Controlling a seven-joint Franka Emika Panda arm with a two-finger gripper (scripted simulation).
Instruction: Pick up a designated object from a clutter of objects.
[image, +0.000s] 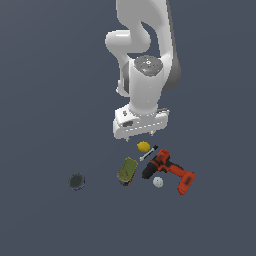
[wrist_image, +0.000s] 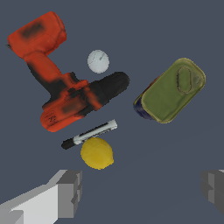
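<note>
Lemon (wrist_image: 97, 153): small, smooth, yellow, roundish-oval, lying on the dark floor, touching or just beside the thin marker (wrist_image: 89, 134). Beyond the marker lies the orange-red and black drill (wrist_image: 57, 83) on its side, white ball (wrist_image: 98, 61) close against it. Olive-green can (wrist_image: 170, 90) lies apart, flat face up. Dark disc (image: 76, 181) lies well apart.

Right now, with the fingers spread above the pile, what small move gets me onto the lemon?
Probably shift the gripper sideways toward the lemon before descending. In the wrist view the fruit sits off-centre, close to one finger, and the marker lies right beside it, so dropping now risks clipping either.
</note>
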